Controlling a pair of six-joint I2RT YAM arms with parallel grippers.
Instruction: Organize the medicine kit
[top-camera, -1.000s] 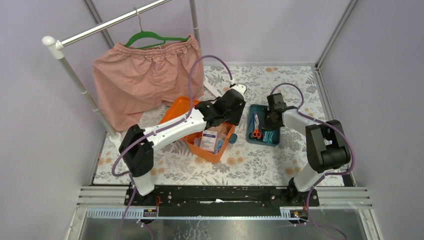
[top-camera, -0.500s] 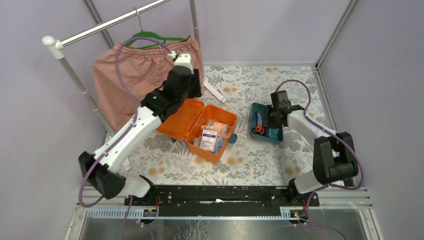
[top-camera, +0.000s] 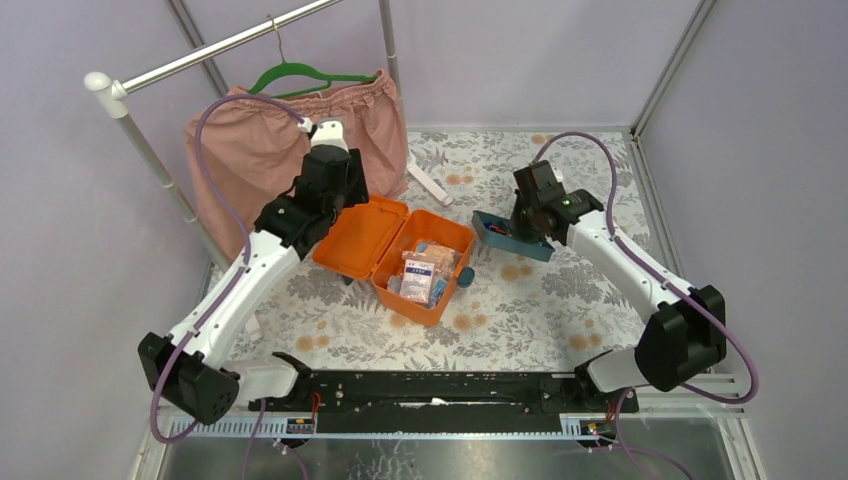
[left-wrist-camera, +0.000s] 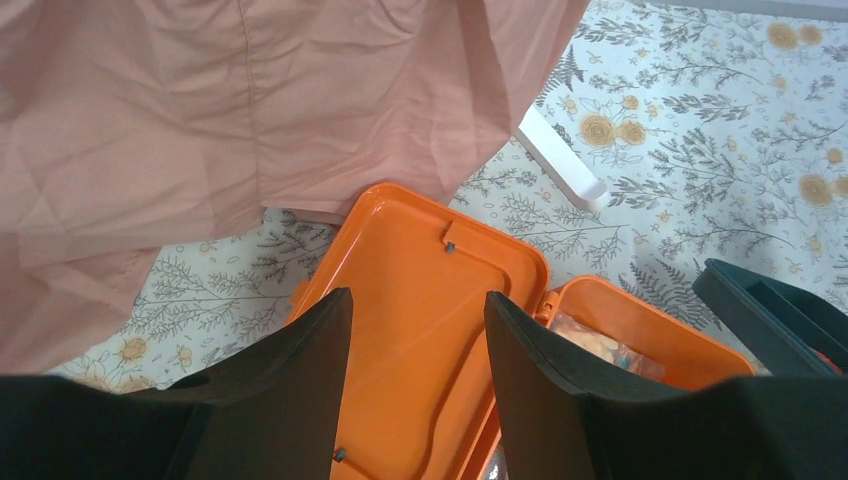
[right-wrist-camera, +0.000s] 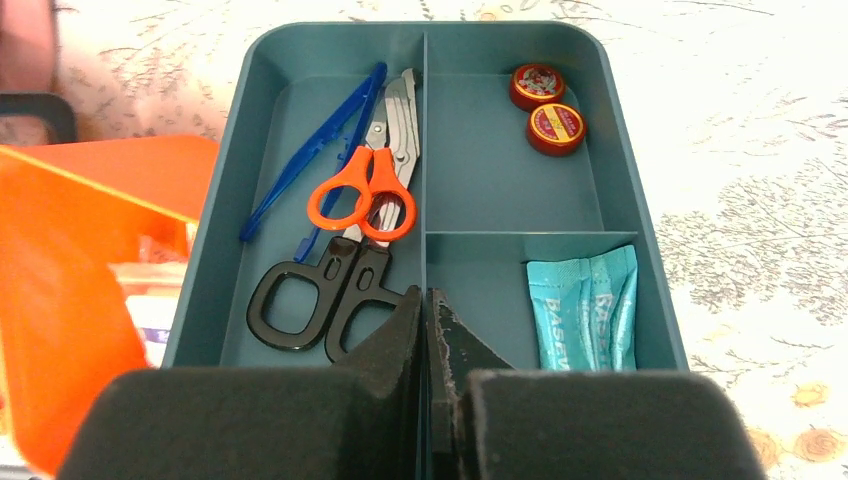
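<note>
Gripping the insert tray (top-camera: 497, 236) beside the open orange medicine kit (top-camera: 412, 303) on the floral counter (top-camera: 540, 320).
Pink shorts (top-camera: 260, 160) on a green hanger (top-camera: 300, 72) hang at the far left, their hem just behind the kit's lid (left-wrist-camera: 430, 250), which lies folded back and open. The kit's base holds paper packets (top-camera: 425, 272). The left hand (left-wrist-camera: 415, 300) hovers over that lid with its fingers parted, holding nothing. Just right of the kit, the tray (dark teal, three compartments) sits tilted in the right hand (right-wrist-camera: 425, 300), whose fingers are pinched tight on the tray's middle divider. The long compartment holds black-handled scissors (right-wrist-camera: 310, 295), orange-handled scissors (right-wrist-camera: 365, 195) and blue tweezers (right-wrist-camera: 315, 150). The other two hold teal sachets (right-wrist-camera: 585, 300) and two red tins (right-wrist-camera: 545, 105).
</note>
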